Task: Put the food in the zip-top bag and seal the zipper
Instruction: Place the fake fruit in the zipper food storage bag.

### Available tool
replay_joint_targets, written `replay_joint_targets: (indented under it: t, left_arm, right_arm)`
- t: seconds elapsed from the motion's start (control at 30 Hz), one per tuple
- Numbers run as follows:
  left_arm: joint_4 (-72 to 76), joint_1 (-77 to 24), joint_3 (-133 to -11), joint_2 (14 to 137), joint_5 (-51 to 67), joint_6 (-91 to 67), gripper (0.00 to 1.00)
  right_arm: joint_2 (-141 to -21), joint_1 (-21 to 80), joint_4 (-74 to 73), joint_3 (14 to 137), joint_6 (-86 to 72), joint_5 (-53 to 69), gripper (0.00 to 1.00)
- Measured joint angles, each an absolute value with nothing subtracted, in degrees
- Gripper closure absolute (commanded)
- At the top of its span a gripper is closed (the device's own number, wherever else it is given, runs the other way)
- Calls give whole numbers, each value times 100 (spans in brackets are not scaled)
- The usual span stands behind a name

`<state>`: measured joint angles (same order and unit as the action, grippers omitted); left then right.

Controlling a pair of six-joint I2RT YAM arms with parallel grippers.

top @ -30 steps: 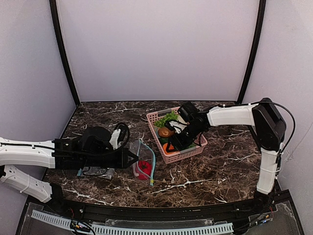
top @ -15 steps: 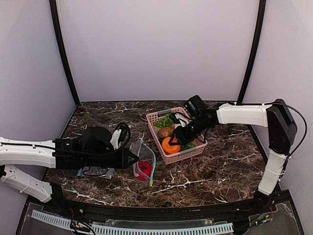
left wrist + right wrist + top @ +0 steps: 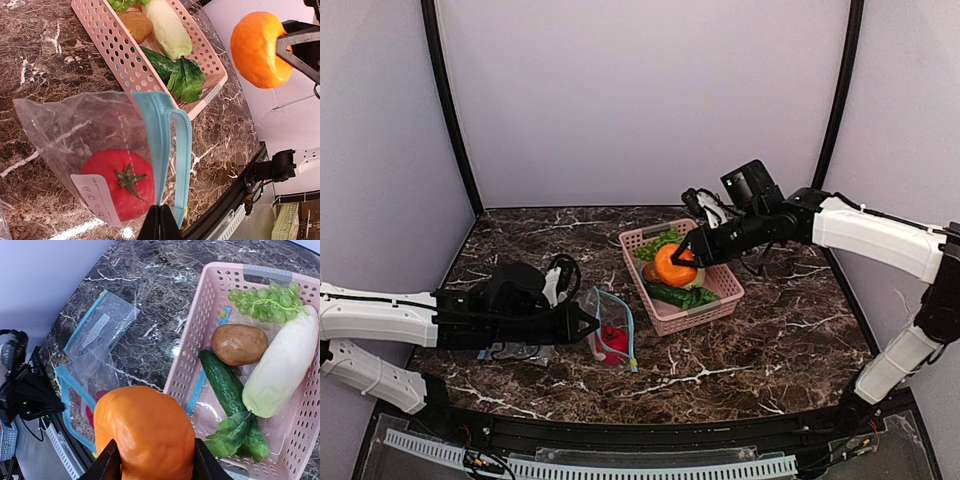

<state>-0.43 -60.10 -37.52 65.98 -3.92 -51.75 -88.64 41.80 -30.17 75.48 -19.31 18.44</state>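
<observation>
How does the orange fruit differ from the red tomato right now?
The orange fruit is clamped in the right tool, up in the air by the pink basket. The red tomato lies inside the zip-top bag on the table. The orange fruit is plain orange with no stem showing, while the red tomato carries a green stem. Both are rounded toy produce.

orange fruit [image 3: 145,432] btm cut off | tomato [image 3: 91,412] mostly hid behind it | 2nd bag [image 3: 525,353] part under L arm [image 3: 380,318]
</observation>
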Motion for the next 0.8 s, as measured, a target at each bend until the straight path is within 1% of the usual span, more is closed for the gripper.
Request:
replay_joint_targets:
  t: [0.13, 0.37, 0.53, 0.8]
  left_arm:
    - [95, -5994, -3688, 6598, -388, -5238, 99]
    - [287, -5994, -3590, 6571, -388, -5339, 99]
    - [338, -5994, -3579, 6549, -379, -5363, 99]
    - [346, -5992, -3575, 6549, -296, -5382, 99]
  right_arm:
    - [-8597, 4748, -3033, 7548, -2307, 1404, 77]
    - [-8641, 5811, -3041, 7548, -2989, 657, 76]
    - [-9032, 6331, -3044, 7638, -3304, 331, 76]
    - [-9835, 6674, -3140, 8132, -3664, -405, 77]
